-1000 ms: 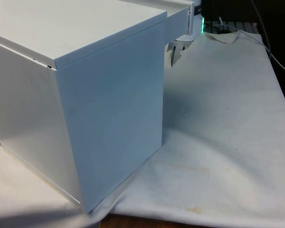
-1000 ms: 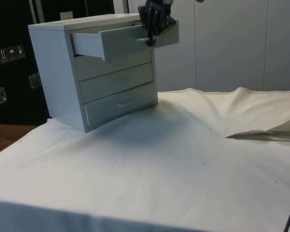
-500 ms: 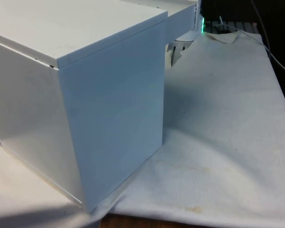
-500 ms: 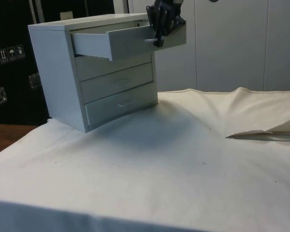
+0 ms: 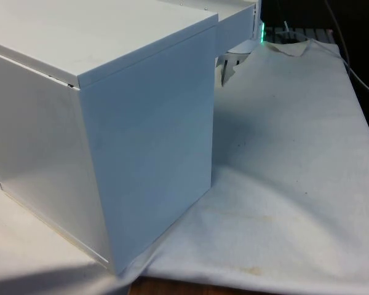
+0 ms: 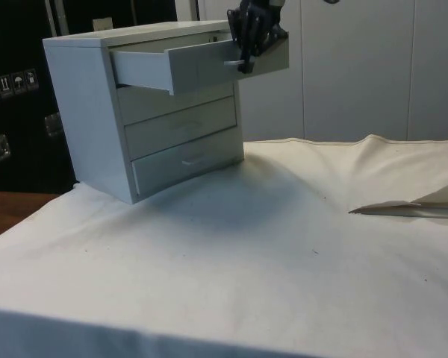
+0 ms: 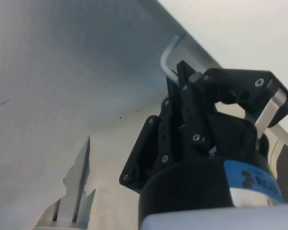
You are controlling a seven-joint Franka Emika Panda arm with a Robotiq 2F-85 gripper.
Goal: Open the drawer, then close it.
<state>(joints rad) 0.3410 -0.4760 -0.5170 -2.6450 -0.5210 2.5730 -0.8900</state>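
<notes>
Hand (image 6: 246,61) pinching handle (image 7: 167,56) of top drawer (image 6: 198,63), pulled well out of chest (image 6: 97,112) behind. Risk: pulling further could tip chest, or handle slips from hand.

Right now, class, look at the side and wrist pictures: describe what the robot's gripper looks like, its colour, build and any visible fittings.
The gripper is black, built from flat angular plates and linkage bars joined by small silver screws and rivets. Its fingers are narrow and dark. Behind them sits a rounded black body. In the side view the gripper reads as a compact dark block with ridged, layered parts.
</notes>
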